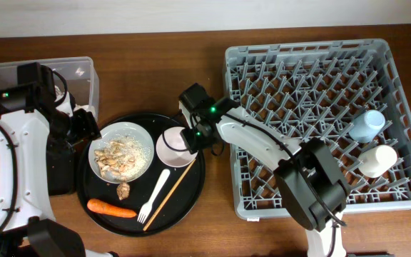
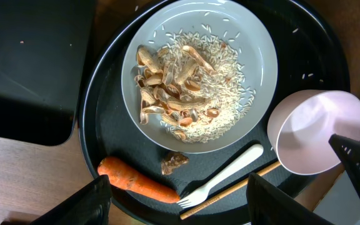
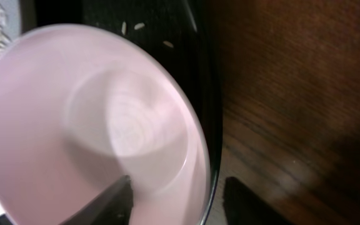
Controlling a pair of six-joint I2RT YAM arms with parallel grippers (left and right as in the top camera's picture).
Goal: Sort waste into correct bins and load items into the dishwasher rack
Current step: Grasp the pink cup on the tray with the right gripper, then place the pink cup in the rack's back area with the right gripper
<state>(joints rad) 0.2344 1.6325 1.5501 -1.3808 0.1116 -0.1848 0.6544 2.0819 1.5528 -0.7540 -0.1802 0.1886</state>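
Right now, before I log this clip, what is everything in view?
dishwasher rack: 1, grey, right
light-blue cup: 1, in rack
white cup: 1, in rack, beside the blue one
round tray: 1, black, centre
plate: 1, pale, on round tray
rice: white, on plate
beige chunks: several, on plate
loose chunk: 1, beige, on round tray
bowl: 1, pinkish cream, right of plate
fork: 1, white, on round tray
chopstick: 1, wooden, beside fork
carrot: 1, orange, tray front
clear tub: 1, far left
rectangular tray: 1, black, left
left gripper: open, over round tray
right gripper: open, astride bowl rim
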